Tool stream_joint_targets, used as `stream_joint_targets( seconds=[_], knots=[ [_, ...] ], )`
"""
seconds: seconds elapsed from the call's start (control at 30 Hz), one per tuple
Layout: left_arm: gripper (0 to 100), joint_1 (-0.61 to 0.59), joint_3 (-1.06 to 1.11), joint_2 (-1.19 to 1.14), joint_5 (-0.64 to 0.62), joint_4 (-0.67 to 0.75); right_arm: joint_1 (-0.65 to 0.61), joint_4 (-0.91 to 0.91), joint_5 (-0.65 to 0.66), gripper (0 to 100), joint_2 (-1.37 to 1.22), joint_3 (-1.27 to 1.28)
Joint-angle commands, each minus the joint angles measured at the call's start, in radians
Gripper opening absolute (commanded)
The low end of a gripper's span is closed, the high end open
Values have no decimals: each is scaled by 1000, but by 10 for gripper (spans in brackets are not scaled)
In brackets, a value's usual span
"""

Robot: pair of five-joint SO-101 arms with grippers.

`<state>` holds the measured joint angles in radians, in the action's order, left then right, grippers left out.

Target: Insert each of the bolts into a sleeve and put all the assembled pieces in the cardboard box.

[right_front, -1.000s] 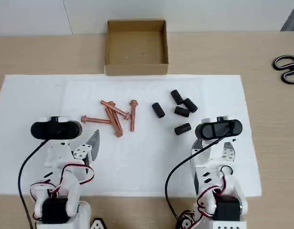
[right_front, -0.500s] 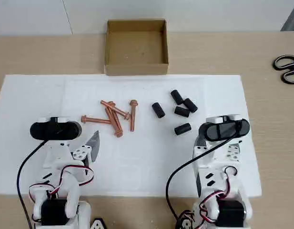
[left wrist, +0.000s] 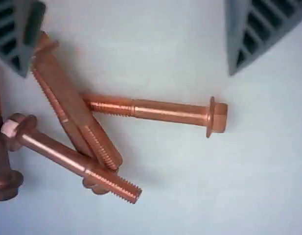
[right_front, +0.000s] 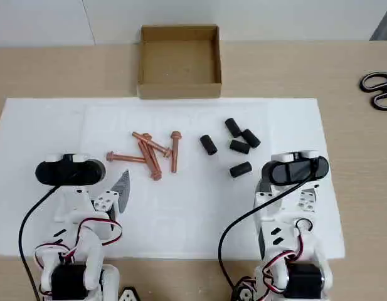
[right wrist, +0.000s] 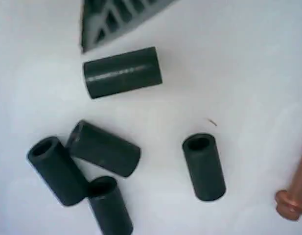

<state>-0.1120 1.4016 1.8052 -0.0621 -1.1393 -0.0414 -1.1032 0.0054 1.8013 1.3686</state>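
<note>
Several copper bolts [right_front: 149, 150] lie in a loose cluster on the white sheet [right_front: 199, 207], left of centre. Several black sleeves [right_front: 239, 147] lie scattered right of centre. The cardboard box [right_front: 180, 59] stands beyond the sheet, nothing inside. My left gripper [left wrist: 127, 71] hangs open just in front of the bolts, one bolt [left wrist: 160, 110] lying apart from the crossed ones [left wrist: 72, 112]. My right gripper [right_front: 266, 184] is open in front of the sleeves. One of its fingers [right wrist: 116, 19] shows close to the nearest sleeve [right wrist: 122, 72] without touching. Neither gripper holds anything.
Black scissors [right_front: 378, 89] lie on the wooden table at the far right edge. A bolt head [right wrist: 291, 201] shows beside the sleeves. The sheet between the two arms is bare.
The right arm's wrist shifted slightly to the right, then held still. The left arm's wrist moved slightly left. Bolts and sleeves have not moved.
</note>
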Motion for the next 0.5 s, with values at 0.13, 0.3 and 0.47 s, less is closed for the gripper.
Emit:
stream_joint_targets(
  seconds=[0.13,0.3,0.47],
  knots=[
    [247,-8,-59,8,-6,-5,12,-8,8,257,2,-51],
    [247,-8,-59,8,-6,-5,12,-8,6,257,2,-51],
    [247,-8,-59,8,-6,-6,12,-25,5,257,2,-52]
  ],
)
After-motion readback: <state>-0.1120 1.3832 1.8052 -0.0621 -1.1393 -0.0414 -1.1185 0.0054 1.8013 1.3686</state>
